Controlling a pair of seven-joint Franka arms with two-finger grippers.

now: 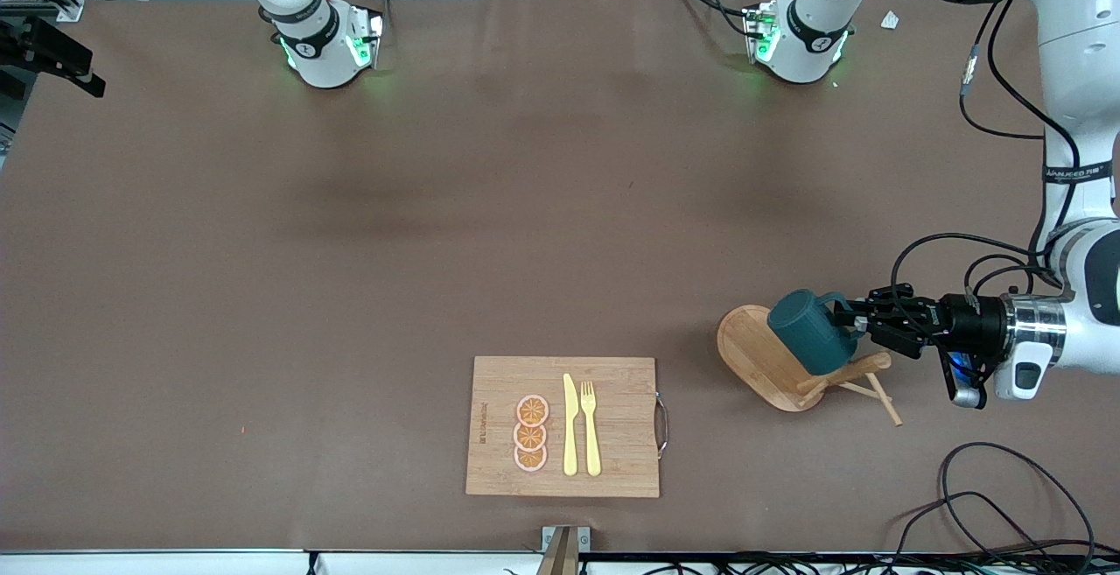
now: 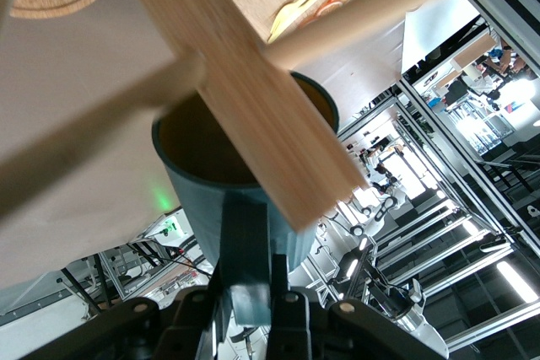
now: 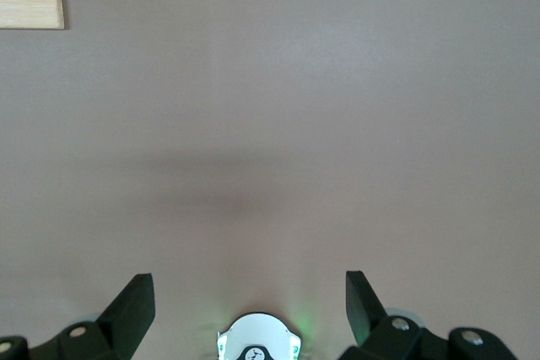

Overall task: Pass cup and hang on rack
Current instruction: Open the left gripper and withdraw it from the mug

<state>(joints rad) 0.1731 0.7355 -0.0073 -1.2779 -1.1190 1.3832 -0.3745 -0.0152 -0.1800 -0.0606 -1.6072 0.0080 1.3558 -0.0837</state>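
The left gripper (image 1: 850, 323) pinches the handle of the cup (image 1: 812, 331) and holds it over the rack (image 1: 792, 372), at the left arm's end of the table. The cup lies tilted, its mouth toward the pegs. In the left wrist view a flat wooden piece and pegs of the rack cross the cup's mouth (image 2: 245, 137); whether a peg passes through the handle cannot be told. The right gripper (image 3: 251, 301) waits with fingers spread above bare table. A cutting board (image 1: 563, 426) nearer the front camera carries orange slices (image 1: 531, 433), a knife (image 1: 570, 424) and a fork (image 1: 591, 428).
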